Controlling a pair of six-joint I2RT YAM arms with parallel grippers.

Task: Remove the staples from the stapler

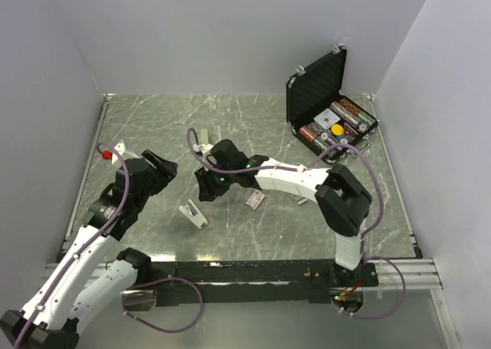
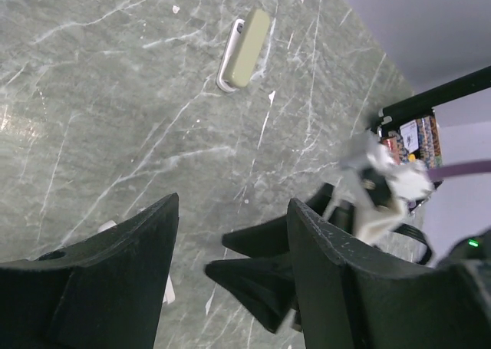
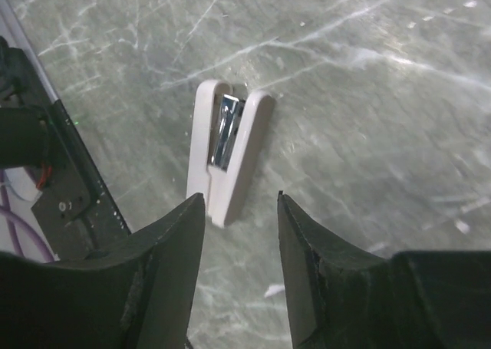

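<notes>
Near the table's front edge, stapler [image 1: 193, 215]: is lying swung open in a narrow V on the grey marbled table [image 1: 153, 119], its two pale halves joining at the end nearest the right gripper's fingers.
Stapler channel: is showing a bright metal strip between the two halves; whether that is loaded staples cannot be told.
Staples [image 1: 301, 202]: one tiny grey strip is lying flat on the table, well to the right of the stapler and under the right arm's forearm; a second strip cannot be made out with certainty.
Right gripper [image 3: 241, 207]: is hovering just behind the stapler with its fingers spread and nothing between them. In its wrist view the stapler's joined end is lining up with the gap. It is not touching the stapler.
Left gripper [image 2: 234, 211]: is hanging to the left of the stapler and a little behind it, fingers wide apart and carrying nothing.
Pink-and-white box [image 1: 255, 200]: is lying flat to the right of the stapler, between it and the grey strip.
Case [image 1: 326, 111]: is standing open far to the right of the stapler and behind it, lid up, with rows of chips inside.
</notes>
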